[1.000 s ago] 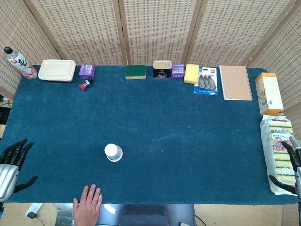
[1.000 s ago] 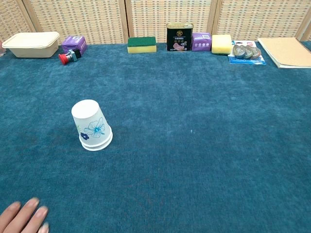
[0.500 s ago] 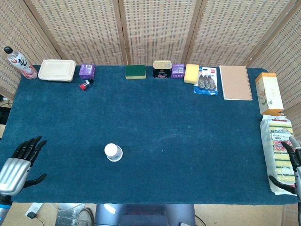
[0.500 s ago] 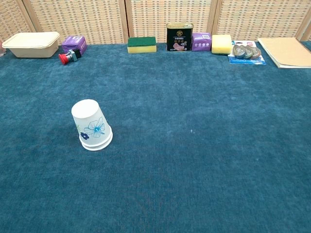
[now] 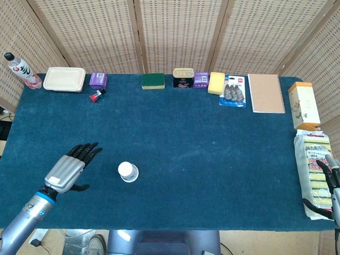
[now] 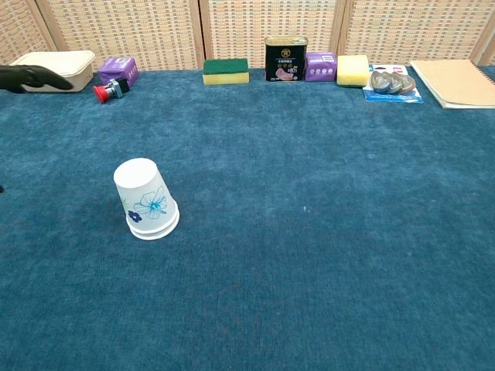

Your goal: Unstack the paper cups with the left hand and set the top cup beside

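Observation:
A stack of white paper cups [image 5: 128, 171] with a blue flower print stands upside down on the blue cloth, left of centre; the chest view shows the stack of cups [image 6: 145, 199] with two rims at its base. My left hand [image 5: 70, 168] hovers open to the left of the cups, fingers spread and pointing up the table, about a hand's width away. Its dark fingertips [image 6: 31, 77] enter the chest view at the left edge. My right hand [image 5: 330, 186] is open at the far right edge, over a sponge pack.
Along the back edge stand a bottle [image 5: 19, 70], a beige lidded box [image 5: 64, 79], a purple box [image 5: 98, 80], a red button [image 5: 95, 96], a green sponge [image 5: 153, 81], a can [image 5: 183, 77], a yellow sponge [image 5: 216, 83] and a notebook [image 5: 266, 93]. A sponge pack [image 5: 313, 170] lies at the right.
My left hand has moved from the table's left front corner rightward and up toward the cups. A person's hand at the front edge has withdrawn. The right hand has not moved.

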You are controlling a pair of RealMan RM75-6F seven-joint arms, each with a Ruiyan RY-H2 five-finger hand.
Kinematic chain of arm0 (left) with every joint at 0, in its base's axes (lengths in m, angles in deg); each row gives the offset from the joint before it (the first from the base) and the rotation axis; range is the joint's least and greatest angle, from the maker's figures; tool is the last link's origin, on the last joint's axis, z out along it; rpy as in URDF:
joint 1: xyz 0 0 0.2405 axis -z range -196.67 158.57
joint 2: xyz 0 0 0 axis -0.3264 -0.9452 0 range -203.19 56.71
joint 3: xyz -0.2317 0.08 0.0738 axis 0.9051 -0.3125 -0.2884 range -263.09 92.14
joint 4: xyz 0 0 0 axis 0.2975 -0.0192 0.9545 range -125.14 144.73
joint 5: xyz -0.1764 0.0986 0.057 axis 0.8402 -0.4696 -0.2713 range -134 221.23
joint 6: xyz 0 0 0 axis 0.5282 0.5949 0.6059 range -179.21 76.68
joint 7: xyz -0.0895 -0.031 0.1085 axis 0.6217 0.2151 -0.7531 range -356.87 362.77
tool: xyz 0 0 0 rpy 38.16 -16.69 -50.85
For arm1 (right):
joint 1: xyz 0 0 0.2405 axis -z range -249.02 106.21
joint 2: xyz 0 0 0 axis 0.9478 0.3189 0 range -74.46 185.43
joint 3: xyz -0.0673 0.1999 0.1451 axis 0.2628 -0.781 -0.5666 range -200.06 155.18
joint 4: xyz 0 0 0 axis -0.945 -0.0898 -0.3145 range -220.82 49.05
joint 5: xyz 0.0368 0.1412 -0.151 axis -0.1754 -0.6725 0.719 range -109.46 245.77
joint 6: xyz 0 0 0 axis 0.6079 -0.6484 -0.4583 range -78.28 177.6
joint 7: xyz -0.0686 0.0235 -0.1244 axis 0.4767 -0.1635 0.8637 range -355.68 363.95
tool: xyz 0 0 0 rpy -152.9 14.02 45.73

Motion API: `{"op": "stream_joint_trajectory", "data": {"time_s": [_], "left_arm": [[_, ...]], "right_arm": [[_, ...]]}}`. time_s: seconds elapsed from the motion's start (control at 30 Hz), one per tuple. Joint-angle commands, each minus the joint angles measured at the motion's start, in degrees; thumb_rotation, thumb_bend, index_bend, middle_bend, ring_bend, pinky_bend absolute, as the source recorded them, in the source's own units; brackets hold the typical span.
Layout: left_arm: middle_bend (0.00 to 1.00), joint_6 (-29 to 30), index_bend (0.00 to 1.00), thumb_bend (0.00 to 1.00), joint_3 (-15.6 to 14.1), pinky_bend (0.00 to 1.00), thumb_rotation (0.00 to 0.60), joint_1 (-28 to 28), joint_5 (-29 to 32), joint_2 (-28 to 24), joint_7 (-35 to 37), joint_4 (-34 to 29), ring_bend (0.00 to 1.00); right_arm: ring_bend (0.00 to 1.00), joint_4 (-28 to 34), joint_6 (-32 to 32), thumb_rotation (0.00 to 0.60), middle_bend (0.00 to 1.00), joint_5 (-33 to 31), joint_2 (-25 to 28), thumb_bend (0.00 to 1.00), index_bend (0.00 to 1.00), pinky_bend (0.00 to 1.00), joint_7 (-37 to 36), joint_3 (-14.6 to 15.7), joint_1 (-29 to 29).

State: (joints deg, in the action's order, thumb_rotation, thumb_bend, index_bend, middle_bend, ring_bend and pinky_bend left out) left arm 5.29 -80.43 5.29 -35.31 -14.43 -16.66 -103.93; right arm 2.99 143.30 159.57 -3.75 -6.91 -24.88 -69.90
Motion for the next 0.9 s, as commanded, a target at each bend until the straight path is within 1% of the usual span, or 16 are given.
{"op": "stream_joint_trajectory", "data": {"time_s": [0.03,0.17,0.33,0.5,0.7,0.9], "left_arm": [[0.0,-3.6,0.0,0.13,2.7,0.08,0.6,5.11,7.39,3.3,-6.03,-1.74,0.0],[0.0,-4.13,0.0,0.13,2.86,0.07,0.6,7.99,13.36,5.96,-11.34,-1.93,0.0],[0.0,-2.37,0.0,0.14,2.16,0.07,0.6,11.41,21.06,10.0,-18.95,-1.8,0.0],[0.0,-0.48,0.0,0.17,2.12,0.07,0.6,14.92,28.01,13.28,-23.93,-1.72,0.0],[0.0,2.57,0.09,0.19,1.49,0.08,0.6,18.3,33.75,16.28,-28.3,-1.95,0.0],[0.0,6.95,0.19,0.23,0.02,0.08,0.6,19.99,36.81,18.61,-32.1,-2.17,0.0]], "right_arm": [[0.0,0.08,-0.04,0.6,0.0,-0.22,0.08,0.0,0.09,0.0,-0.37,-0.08,0.01],[0.0,0.06,-0.03,0.6,0.0,-0.44,0.25,0.01,0.09,0.0,-0.92,-0.17,0.05],[0.0,-0.19,-0.05,0.6,0.0,-0.2,0.37,0.01,0.09,0.0,-1.78,-0.11,-0.01],[0.0,-0.32,0.22,0.6,0.0,-0.12,0.55,0.01,0.09,0.0,-2.64,-0.09,0.12],[0.0,-0.48,0.5,0.6,0.0,-0.43,0.85,0.01,0.09,0.0,-3.79,-0.28,0.27],[0.0,-0.6,0.23,0.6,0.0,-0.12,1.28,0.01,0.09,0.0,-5.43,-0.07,0.18]]}}
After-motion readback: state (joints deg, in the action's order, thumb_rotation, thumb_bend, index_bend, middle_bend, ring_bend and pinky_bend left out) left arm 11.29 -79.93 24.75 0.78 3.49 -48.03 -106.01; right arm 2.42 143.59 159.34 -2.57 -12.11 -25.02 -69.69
